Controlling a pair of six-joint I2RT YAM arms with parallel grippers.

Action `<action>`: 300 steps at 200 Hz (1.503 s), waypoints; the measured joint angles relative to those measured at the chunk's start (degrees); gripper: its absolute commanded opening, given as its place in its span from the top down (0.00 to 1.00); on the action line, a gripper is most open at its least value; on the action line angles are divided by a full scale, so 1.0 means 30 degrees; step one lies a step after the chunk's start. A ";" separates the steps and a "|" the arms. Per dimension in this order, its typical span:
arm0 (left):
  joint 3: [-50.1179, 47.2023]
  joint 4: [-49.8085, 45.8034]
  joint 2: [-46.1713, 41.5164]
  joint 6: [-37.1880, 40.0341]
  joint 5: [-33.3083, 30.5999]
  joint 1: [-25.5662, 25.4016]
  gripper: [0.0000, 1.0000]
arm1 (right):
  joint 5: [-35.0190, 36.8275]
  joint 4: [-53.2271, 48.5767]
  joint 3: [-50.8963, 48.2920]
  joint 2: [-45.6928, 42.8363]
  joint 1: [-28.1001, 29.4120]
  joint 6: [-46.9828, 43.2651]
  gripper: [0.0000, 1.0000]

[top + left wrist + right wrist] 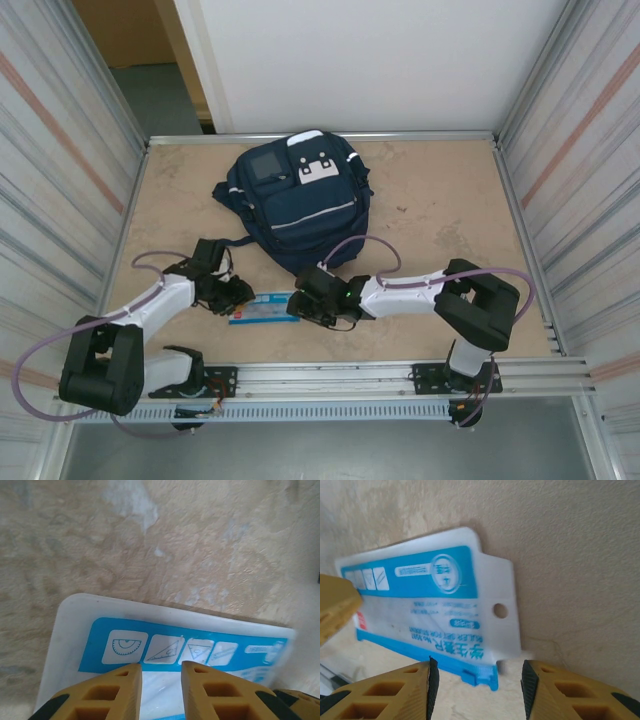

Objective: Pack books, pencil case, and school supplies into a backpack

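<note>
My left tool, fingers narrowly apart, hides the near edge of the light-blue ruler pack; my right tool stands spread wide over its other end.

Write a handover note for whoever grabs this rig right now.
Left gripper: jaws narrow over one end of the light-blue ruler pack; grip unconfirmed.
Right gripper: open, straddling the pack's other end.
The pack is on the table near the arm bases; the backpack sits at the far side, apart from it.
Done: nothing visibly packed.
Left: lift the pack, get it into the backpack, then the remaining items.
</note>
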 measured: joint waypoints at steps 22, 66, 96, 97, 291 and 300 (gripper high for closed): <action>-0.0364 0.0401 -0.0291 0.0000 0.0138 0.0044 0.74 | -0.0022 0.1923 -0.0911 0.0182 0.0153 0.1974 0.52; -0.0648 0.0750 -0.0525 0.0000 0.0415 0.0087 0.75 | -0.0058 0.4160 -0.0896 0.1027 0.0495 0.3577 0.54; -0.0758 0.0918 -0.0561 -0.0015 0.0525 0.0095 0.75 | 0.0058 0.4306 -0.0867 0.1107 0.0503 0.3111 0.60; -0.0758 0.0940 -0.0568 -0.0015 0.0532 0.0095 0.75 | 0.0080 0.4284 -0.0860 0.1107 0.0503 0.3060 0.60; 0.1122 -0.0539 -0.9799 -0.0372 0.0918 -0.0175 0.39 | -0.0226 0.2696 -0.0051 -0.3854 0.0962 -0.9027 1.00; 0.1690 0.0175 -1.0273 -0.0219 0.1275 -0.0182 0.38 | -0.0852 0.1209 0.0670 -0.4772 0.0816 -1.0899 1.00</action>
